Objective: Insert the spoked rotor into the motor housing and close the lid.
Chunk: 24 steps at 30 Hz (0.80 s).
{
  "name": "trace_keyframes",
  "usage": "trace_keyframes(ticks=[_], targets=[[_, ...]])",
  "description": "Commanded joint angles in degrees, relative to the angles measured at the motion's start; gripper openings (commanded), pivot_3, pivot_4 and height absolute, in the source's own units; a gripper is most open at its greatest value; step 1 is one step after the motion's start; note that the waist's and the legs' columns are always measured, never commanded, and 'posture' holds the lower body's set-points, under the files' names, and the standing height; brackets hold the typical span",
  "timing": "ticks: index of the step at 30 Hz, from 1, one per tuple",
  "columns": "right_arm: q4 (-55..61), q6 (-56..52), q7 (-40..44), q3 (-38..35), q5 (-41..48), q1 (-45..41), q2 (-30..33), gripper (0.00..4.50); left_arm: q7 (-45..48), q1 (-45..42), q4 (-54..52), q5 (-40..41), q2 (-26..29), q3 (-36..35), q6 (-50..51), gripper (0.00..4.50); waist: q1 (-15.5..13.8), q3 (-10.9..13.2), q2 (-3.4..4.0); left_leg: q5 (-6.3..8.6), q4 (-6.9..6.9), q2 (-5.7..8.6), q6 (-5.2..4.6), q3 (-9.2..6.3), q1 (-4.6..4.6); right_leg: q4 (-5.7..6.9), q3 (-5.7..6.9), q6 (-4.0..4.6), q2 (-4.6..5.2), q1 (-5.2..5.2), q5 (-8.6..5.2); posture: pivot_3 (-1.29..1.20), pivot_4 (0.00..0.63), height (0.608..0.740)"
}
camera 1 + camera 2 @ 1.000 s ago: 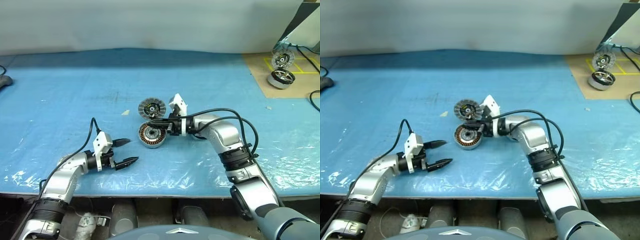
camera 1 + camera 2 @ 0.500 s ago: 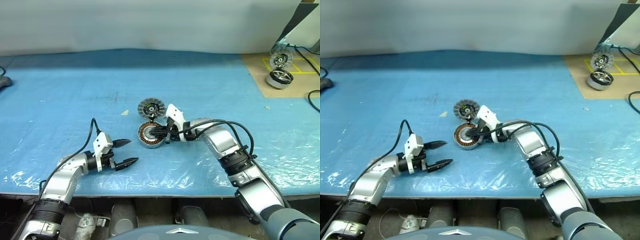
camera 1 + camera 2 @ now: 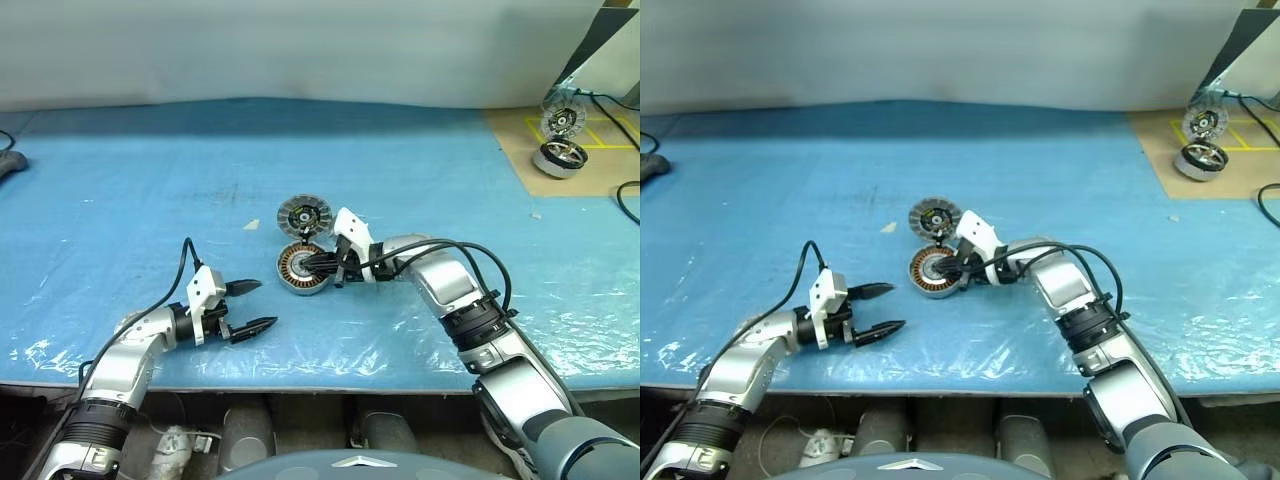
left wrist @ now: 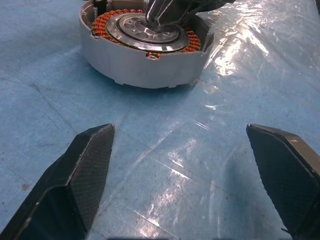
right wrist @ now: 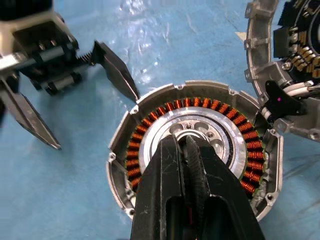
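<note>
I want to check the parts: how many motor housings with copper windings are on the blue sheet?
1. The housing lies mid-sheet with the shut right gripper over its centre, the lid just behind. Others may be hidden.

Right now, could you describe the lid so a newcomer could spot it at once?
On the blue sheet, find the motor housing with copper windings at the centre. The lid lies just behind it: a round disc with pale radial segments around a dark hub, no copper.
</note>
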State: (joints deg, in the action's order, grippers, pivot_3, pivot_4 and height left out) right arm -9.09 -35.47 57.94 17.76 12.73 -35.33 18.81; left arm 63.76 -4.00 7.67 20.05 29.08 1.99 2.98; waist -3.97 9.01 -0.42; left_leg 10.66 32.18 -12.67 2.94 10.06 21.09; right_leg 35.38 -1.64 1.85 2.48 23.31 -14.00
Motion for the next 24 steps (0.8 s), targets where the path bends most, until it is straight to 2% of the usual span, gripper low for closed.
trace_keyframes(ticks=[1,11,17,24], targets=[[2.5,-0.9,0.6,-2.2,2.7,-1.4,-0.5,0.25,0.5,0.4,0.1,-0.3,0.3,0.3,-0.4,4.50,0.0,0.0,0.00,0.00,-0.01,-0.01,0.00,0.00,0.00,0.00,0.01,0.00,-0.01,0.01,0.00,0.00,0.150,0.740],[-6.2,3.5,-4.1,1.2,-2.8,-1.8,-4.8,0.25,0.5,0.7,-0.2,-0.3,0.4,0.3,-0.4,4.50,0.1,0.0,0.01,0.00,-0.02,-0.02,0.01,0.00,0.00,0.01,0.02,0.01,-0.01,0.03,0.00,0.00,0.150,0.740],[-10.8,8.2,-3.2,8.1,-10.5,-0.4,-0.6,0.25,0.4,1.0,-0.6,-0.2,0.3,0.3,-0.4,4.50,0.1,0.0,0.02,0.00,-0.02,-0.02,0.01,0.00,-0.14,0.02,0.01,0.01,-0.01,-0.08,-0.01,0.00,0.150,0.740],[-5.3,2.5,-2.4,-2.4,0.8,-0.3,-3.3,0.25,0.3,0.9,-0.7,0.0,0.4,0.3,-0.1,4.50,-0.1,0.0,0.00,0.00,-0.01,0.02,-0.01,0.00,-0.23,0.00,-0.03,-0.06,0.20,-0.22,-0.05,0.00,0.150,0.740]])
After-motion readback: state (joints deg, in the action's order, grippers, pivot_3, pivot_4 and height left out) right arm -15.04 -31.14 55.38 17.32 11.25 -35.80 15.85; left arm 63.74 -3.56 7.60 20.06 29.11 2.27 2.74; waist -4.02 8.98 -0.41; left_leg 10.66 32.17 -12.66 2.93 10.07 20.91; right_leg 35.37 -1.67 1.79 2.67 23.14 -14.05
